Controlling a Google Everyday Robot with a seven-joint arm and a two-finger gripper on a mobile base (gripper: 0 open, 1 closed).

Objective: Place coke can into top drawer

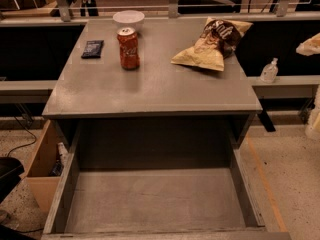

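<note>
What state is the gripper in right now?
The gripper is only partly in view at the right edge, so its state cannot be told. The coke can stands free on the cabinet top.

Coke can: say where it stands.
The coke can stands upright on the cabinet top, left of centre, just in front of the white bowl; the gripper is partly in view at the right edge.

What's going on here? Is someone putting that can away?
Nothing is being held right now. The coke can stands upright on the table, in front of a white bowl, near a chip bag. The top drawer below is pulled open, nothing in it. The gripper is partly in view at the right edge; the can is not picked up yet.
</note>
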